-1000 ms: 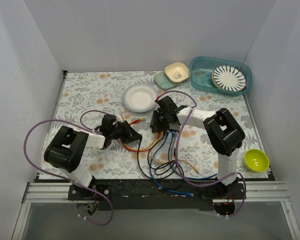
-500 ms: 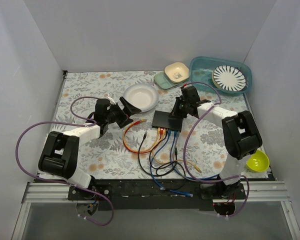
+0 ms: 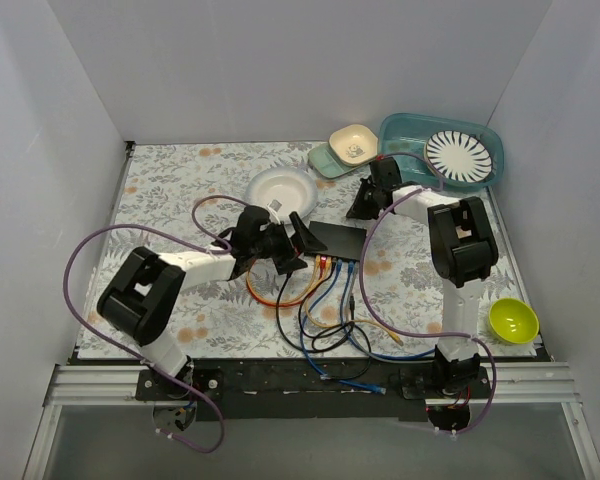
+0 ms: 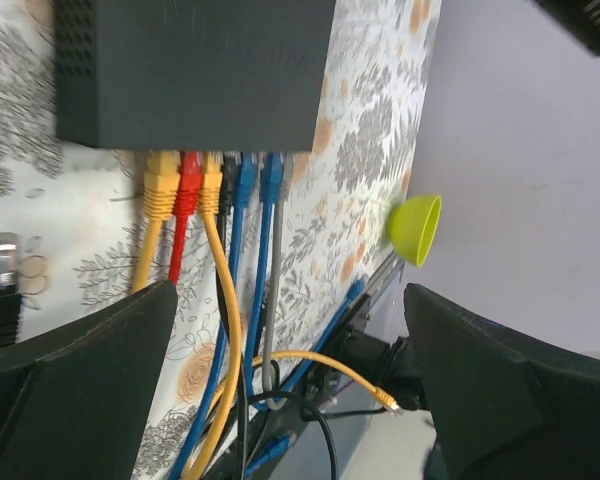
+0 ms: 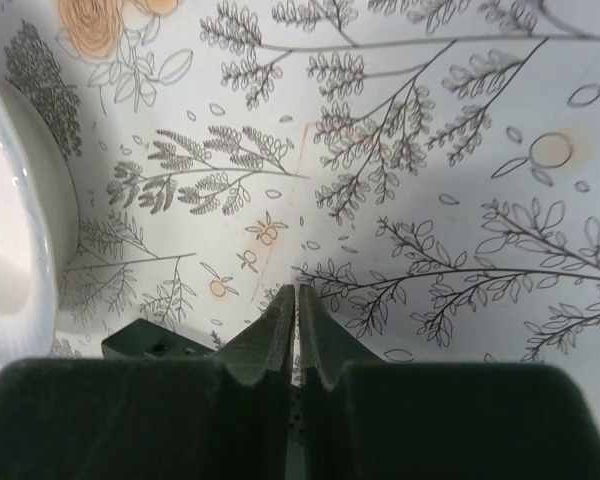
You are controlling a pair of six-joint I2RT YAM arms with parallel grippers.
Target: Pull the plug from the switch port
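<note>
Left gripper (image 4: 290, 290): jaws wide apart, nothing held. Its fingers (image 4: 75, 385) sit at the lower left and lower right of the wrist view. They straddle the cable run just below the flat matte-black rectangular switch (image 4: 195, 70), and I can't see them touching any plug.

Right gripper (image 5: 295, 300): jaws pressed together, empty. It's over the floral-print bench (image 5: 430, 150) just beside the switch's far edge, with a round white bowl (image 5: 10, 250) at frame left.

The switch lies flat at the centre of the top view, ports facing the bottom of the frame.

Progress, as I read it: one black plug is already out. The yellow plug (image 4: 160, 190), the red plug (image 4: 187, 190), a second yellow, a black one and two blue ones all look seated along the switch's lower edge. A loose yellow cable end (image 4: 385, 400) at lower right is not in any port.

Remaining: close the left gripper on another plug and draw it straight out. I can't tell which plug is the target.
</note>
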